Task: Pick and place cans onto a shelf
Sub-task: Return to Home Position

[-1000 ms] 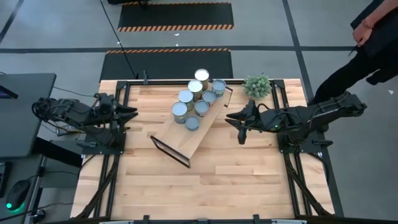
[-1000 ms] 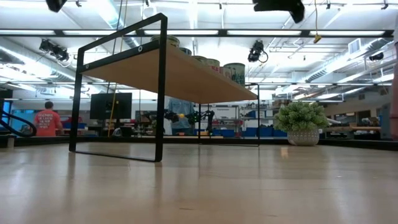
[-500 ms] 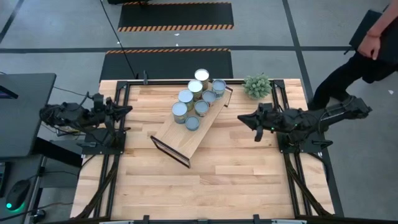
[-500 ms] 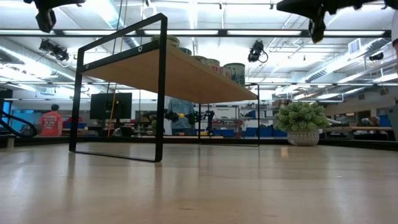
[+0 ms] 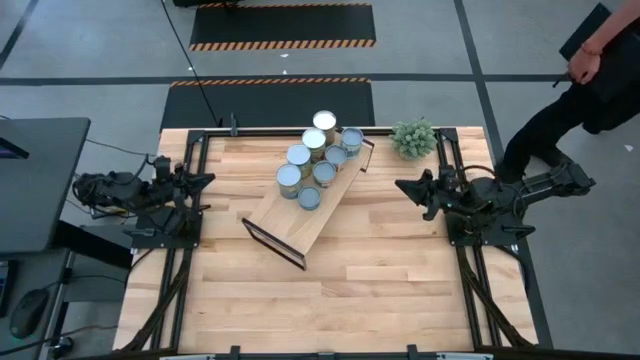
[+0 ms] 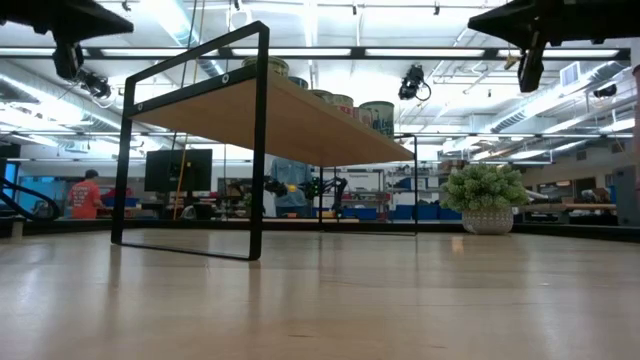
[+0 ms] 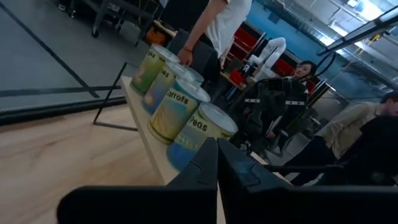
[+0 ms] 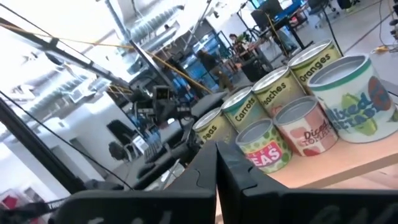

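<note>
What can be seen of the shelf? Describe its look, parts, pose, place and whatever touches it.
The shelf is a long light-wood board on thin black metal frame legs, one at each end. It stands upright on the wooden table, set diagonally in the table's far half. Eight cans stand clustered on its far half; the near half is bare. The left gripper and right gripper are both apart from it.
</note>
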Robot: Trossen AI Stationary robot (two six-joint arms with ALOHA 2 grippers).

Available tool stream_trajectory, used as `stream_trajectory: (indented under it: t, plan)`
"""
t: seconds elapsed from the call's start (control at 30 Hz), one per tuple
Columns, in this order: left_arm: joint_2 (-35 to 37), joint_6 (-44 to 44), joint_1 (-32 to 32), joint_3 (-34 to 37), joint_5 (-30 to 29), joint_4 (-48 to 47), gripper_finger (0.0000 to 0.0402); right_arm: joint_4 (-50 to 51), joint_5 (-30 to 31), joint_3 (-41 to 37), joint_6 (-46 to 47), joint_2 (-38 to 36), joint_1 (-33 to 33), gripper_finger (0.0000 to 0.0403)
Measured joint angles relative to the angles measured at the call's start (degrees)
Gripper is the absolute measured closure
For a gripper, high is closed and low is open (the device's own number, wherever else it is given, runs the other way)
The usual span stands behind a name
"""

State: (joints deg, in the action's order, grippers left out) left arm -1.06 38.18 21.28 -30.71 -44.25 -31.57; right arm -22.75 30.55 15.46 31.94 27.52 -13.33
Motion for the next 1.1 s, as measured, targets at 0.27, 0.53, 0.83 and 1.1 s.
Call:
stream_trajectory:
  t: [0.27, 0.53, 0.83, 1.1]
  plan:
    - [0.83, 3.51, 0.00, 4.45, 0.55, 0.35, 0.0397, -3.41, 1.00, -4.21, 0.04, -4.63, 0.01, 0.0401]
    - [0.85, 5.01, 0.00, 5.78, 0.74, 1.21, 0.0398, -13.43, 2.71, -12.00, 0.06, -8.91, 0.01, 0.0402]
    - [0.83, 3.37, 0.00, 8.54, 3.99, 11.47, 0.0398, -14.25, 5.29, -15.12, -0.96, -13.98, 0.14, 0.0402]
    - [0.83, 6.36, 0.02, 22.35, 6.64, 30.49, 0.0398, -14.02, 2.36, -15.12, 1.91, -14.61, 0.12, 0.0402]
